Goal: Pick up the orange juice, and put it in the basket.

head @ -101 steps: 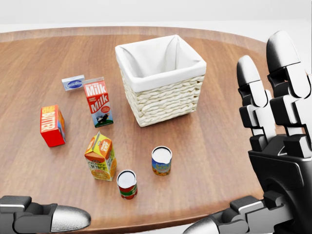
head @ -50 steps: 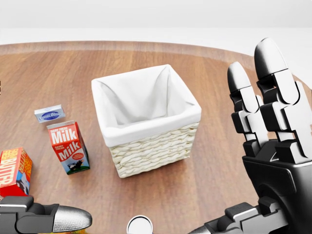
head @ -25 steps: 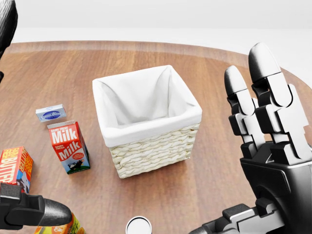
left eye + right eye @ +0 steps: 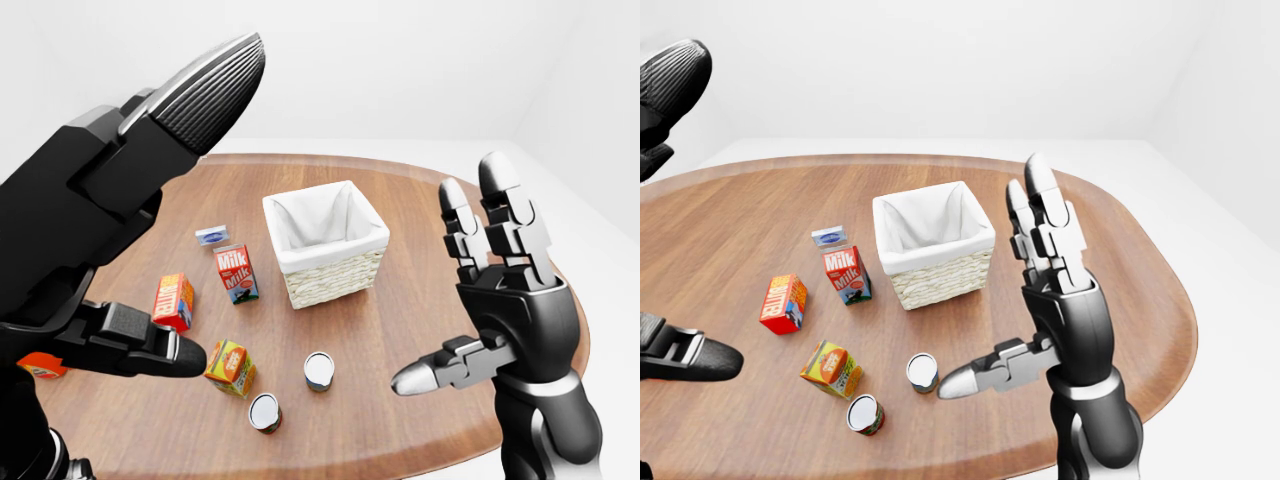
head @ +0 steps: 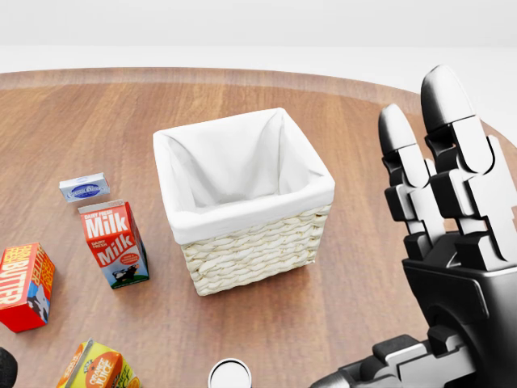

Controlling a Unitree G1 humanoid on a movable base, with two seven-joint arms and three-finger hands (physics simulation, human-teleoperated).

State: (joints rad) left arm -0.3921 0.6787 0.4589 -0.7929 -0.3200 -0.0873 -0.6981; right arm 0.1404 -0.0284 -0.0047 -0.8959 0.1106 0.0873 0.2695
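Lifted clear of the head view's lower left, our left hand (image 4: 110,250) hangs spread above the untouched orange juice (image 4: 832,368); our right hand (image 4: 1040,290) stays splayed, holding nothing

The right hand (image 4: 1060,300) is showing a glossy black blocky palm, jointed black finger segments with white gaps gleaming between them, and rounded dark tips, while its thumb is ending in a smooth silver-grey cone. The left hand (image 4: 110,270) is looking much the same in black, with angular casing and one fingertip (image 4: 215,85) wearing a ribbed grey pad.
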